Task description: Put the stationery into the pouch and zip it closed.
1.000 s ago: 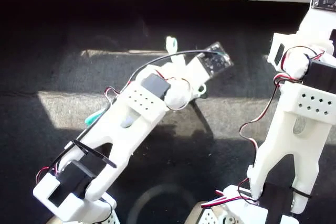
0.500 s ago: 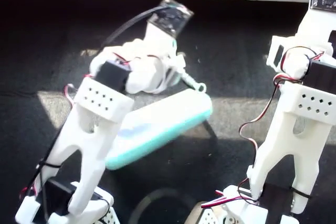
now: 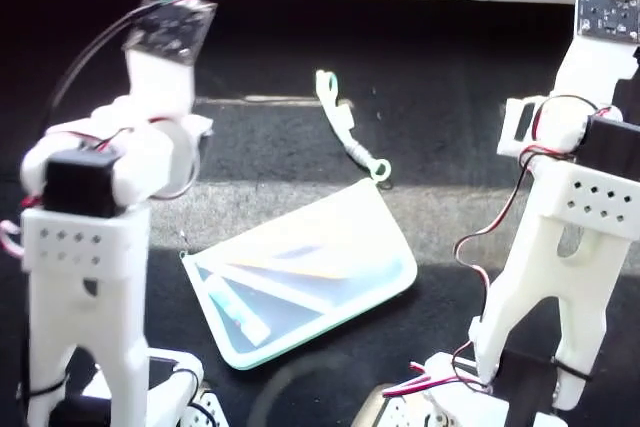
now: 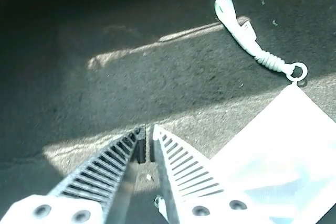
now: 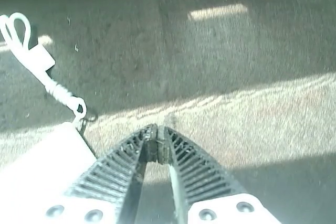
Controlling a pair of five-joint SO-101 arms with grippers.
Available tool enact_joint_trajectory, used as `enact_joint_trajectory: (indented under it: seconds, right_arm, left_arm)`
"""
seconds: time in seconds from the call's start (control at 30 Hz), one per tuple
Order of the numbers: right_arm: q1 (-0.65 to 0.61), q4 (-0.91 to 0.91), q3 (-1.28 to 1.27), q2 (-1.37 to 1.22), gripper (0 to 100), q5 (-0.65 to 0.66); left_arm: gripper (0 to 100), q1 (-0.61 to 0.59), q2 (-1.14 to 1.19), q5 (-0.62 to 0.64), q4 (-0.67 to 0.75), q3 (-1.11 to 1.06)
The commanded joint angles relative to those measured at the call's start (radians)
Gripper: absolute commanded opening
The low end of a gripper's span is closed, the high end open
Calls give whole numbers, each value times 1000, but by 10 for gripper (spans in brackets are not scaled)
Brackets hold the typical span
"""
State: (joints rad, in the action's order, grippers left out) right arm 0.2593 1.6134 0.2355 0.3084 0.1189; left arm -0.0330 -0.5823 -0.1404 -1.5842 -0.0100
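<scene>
A clear pouch (image 3: 305, 272) with a mint-green edge lies flat on the dark mat in the middle of the high view, with pens visible through its side. A white wrist cord (image 3: 345, 127) runs from its far corner ring. My left gripper (image 4: 146, 129) is shut and empty, held above the mat just left of the pouch (image 4: 273, 150); the cord (image 4: 252, 40) lies farther off. My right gripper (image 5: 157, 131) is also shut and empty, over the mat right of the pouch corner (image 5: 47, 153) and cord (image 5: 42, 72). The left arm (image 3: 100, 217) stands raised at the left.
The right arm (image 3: 560, 237) stands upright at the right edge. A dark mat (image 3: 430, 77) covers the table, crossed by bands of sunlight. A pale wall strip runs along the far edge.
The left arm has swung up and back to the left, off the pouch. The pouch, which was tilted on its edge, now lies flat and uncovered. The right arm barely shifted.
</scene>
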Motion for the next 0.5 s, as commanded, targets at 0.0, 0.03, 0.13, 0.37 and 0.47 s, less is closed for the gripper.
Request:
enact_joint_trajectory:
  seconds: [0.0, 0.03, 0.13, 0.37, 0.47]
  right_arm:
    - [-47, 96, 25, 133, 6, -11]
    - [-73, 114, 8, 173, 6, -11]
    - [-199, 104, -136, 318, 6, -6]
    - [-298, -174, -780, 568, 6, -6]
    - [-294, -243, -1043, 679, 6, -8]
  left_arm:
    - [12, -93, -150, 8, -110, -18]
    - [13, -119, -196, 8, -138, -39]
    - [13, -213, -341, 8, -155, -211]
    - [12, -325, -650, 6, -91, -645]
    - [13, -321, -783, 6, -15, -799]
